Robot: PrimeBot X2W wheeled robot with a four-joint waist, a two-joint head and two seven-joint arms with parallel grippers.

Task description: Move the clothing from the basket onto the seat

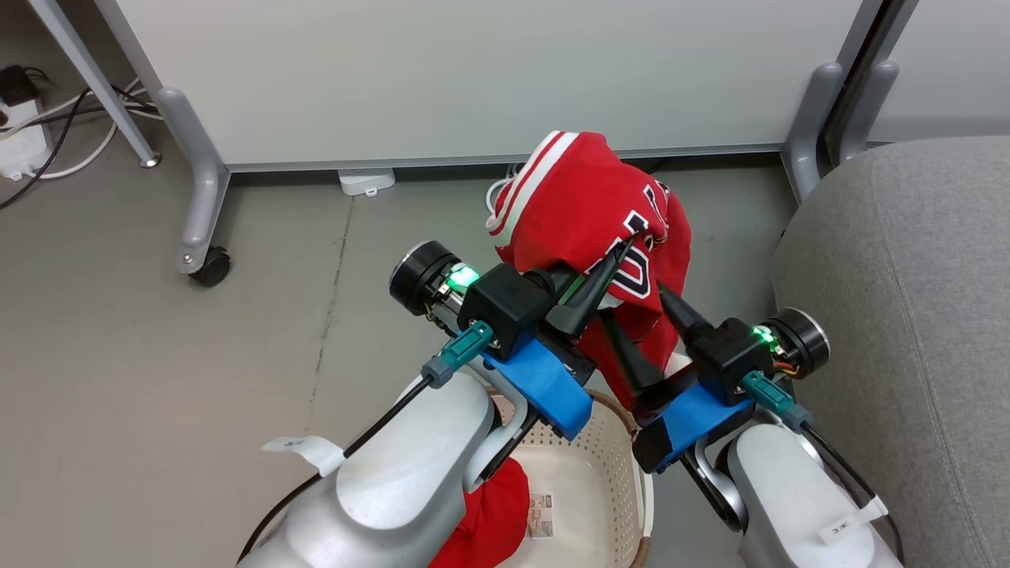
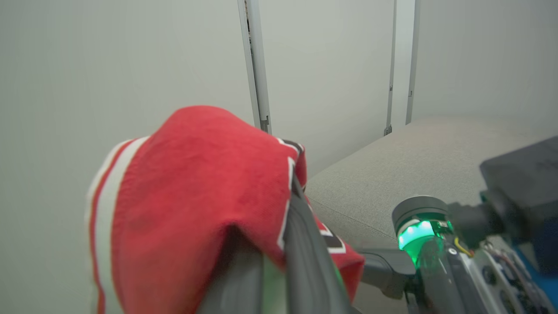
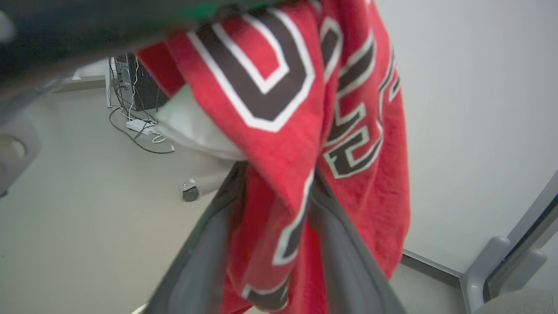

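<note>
A red garment (image 1: 584,205) with white trim and large block letters hangs in the air above the basket, gripped by my left gripper. My left gripper (image 1: 611,264) is shut on its upper fold, and my right gripper (image 1: 631,312) is closing on the cloth lower down. The left wrist view has the garment (image 2: 196,183) draped over the left gripper (image 2: 279,261). Lettered cloth (image 3: 279,109) runs between the fingers of the right gripper (image 3: 279,183). The cream basket (image 1: 607,473) sits below my arms with a second red garment (image 1: 489,513) inside. The grey seat (image 1: 907,315) lies to the right.
A white partition panel (image 1: 473,71) stands behind, on grey feet with a caster (image 1: 209,268). A power strip and cables (image 1: 24,134) lie on the floor at far left. A small white adapter (image 1: 367,181) sits at the panel's base. Grey floor (image 1: 158,379) stretches to the left.
</note>
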